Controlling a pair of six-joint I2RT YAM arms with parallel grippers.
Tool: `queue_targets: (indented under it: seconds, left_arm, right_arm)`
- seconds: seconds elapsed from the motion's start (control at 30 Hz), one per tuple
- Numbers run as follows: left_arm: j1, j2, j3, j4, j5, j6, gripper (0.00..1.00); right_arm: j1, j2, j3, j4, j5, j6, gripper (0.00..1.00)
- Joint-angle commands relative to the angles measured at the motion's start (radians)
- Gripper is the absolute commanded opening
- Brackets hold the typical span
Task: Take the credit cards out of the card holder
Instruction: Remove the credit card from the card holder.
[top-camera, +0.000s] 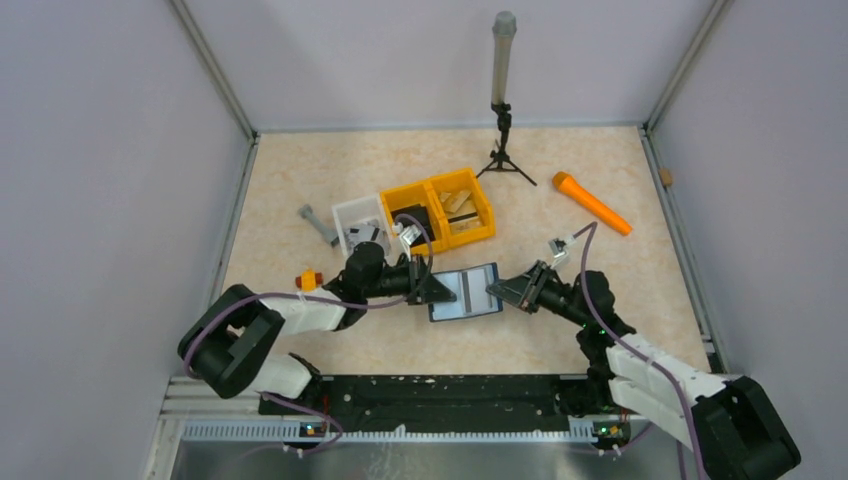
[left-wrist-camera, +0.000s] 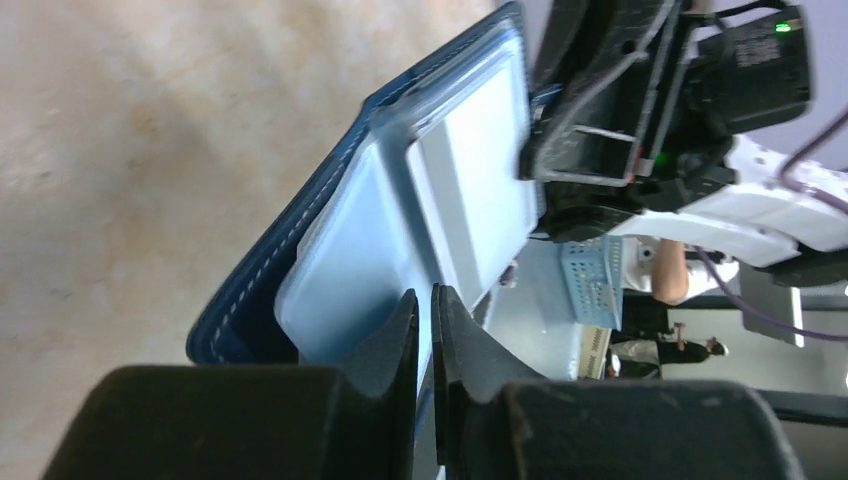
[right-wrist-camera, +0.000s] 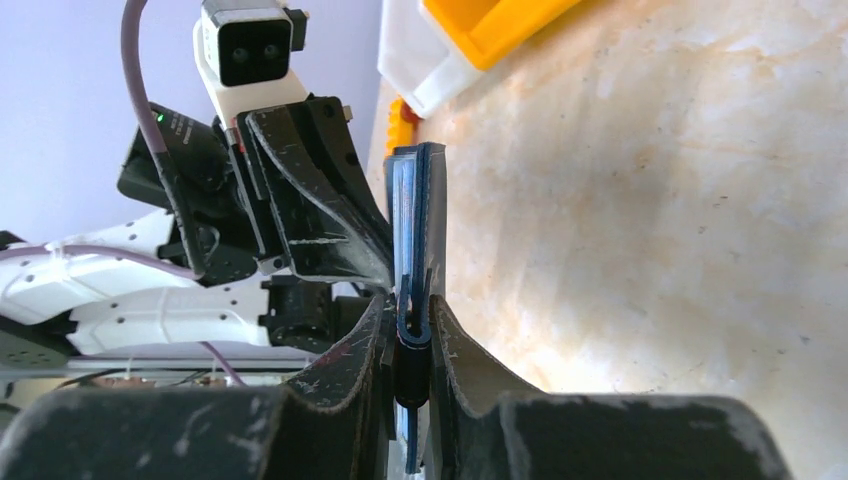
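The card holder (top-camera: 465, 292) is held open and off the table between my two grippers, its pale grey-blue inner faces up. The right gripper (top-camera: 497, 290) is shut on its right edge; in the right wrist view the navy edge (right-wrist-camera: 410, 200) sits pinched between the fingers (right-wrist-camera: 412, 320). My left gripper (top-camera: 432, 290) is over the holder's left inner face. In the left wrist view its jaws (left-wrist-camera: 425, 310) stand a thin slit apart against the pale pocket (left-wrist-camera: 340, 270). Whether they pinch anything does not show. A silvery-grey credit card (left-wrist-camera: 470, 190) lies tucked in a pocket.
Behind the holder are a yellow two-compartment bin (top-camera: 470, 228) with a black block (top-camera: 415, 220) and a white container (top-camera: 355, 215). A small orange block (top-camera: 308, 281) lies left, a grey tool (top-camera: 318, 222) beyond. An orange handle (top-camera: 592, 203) and a tripod stand (top-camera: 503, 100) are at the back.
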Motion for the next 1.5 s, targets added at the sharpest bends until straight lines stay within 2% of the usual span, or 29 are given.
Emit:
queue_targets:
  seconds: [0.0,0.1,0.23,0.3,0.4,0.57,0.67,0.77,0.87,1.0,1.13,1.27,1.47]
  left_arm:
    - [0.002,-0.034,-0.005,0.247,0.057,-0.125,0.15]
    - [0.002,-0.012,0.009,0.293,0.086,-0.164,0.22]
    - [0.001,0.036,0.021,0.382,0.118,-0.220,0.25]
    - [0.000,0.050,0.030,0.374,0.124,-0.223,0.26]
    - [0.000,0.031,0.045,0.272,0.105,-0.174,0.30]
    - [0.000,-0.053,0.076,-0.015,0.026,-0.016,0.36]
    - [0.001,-0.074,0.085,-0.071,0.009,0.006,0.39]
    - [-0.003,-0.052,0.085,-0.022,0.038,-0.024,0.44]
    - [-0.019,-0.009,0.079,0.139,0.080,-0.099,0.45]
    - [-0.037,0.046,0.080,0.287,0.110,-0.181,0.33]
    - [-0.038,0.090,0.079,0.417,0.138,-0.251,0.26]
    - [-0.035,0.129,0.069,0.540,0.154,-0.312,0.13]
    - [-0.035,0.213,0.065,0.787,0.173,-0.430,0.05]
  right_arm:
    - [-0.005,-0.049,-0.002,0.070,-0.012,0.065,0.00]
    - [-0.004,-0.064,-0.007,0.085,-0.022,0.086,0.00]
    - [-0.005,-0.069,-0.008,0.106,-0.034,0.108,0.00]
    - [-0.005,-0.072,-0.009,0.115,-0.037,0.112,0.00]
    - [-0.005,-0.081,-0.009,0.112,-0.034,0.115,0.00]
    - [-0.005,-0.101,0.003,0.062,-0.019,0.089,0.00]
    - [-0.005,-0.102,0.005,0.061,-0.015,0.086,0.00]
    - [-0.004,-0.090,0.011,0.078,-0.026,0.092,0.00]
    - [-0.005,-0.075,0.009,0.113,-0.040,0.111,0.00]
    - [-0.004,-0.078,0.008,0.121,-0.045,0.119,0.00]
    - [-0.004,-0.085,0.007,0.097,-0.040,0.102,0.00]
    - [-0.004,-0.087,0.007,0.053,-0.034,0.067,0.00]
    - [-0.003,-0.087,0.012,-0.019,-0.026,-0.021,0.00]
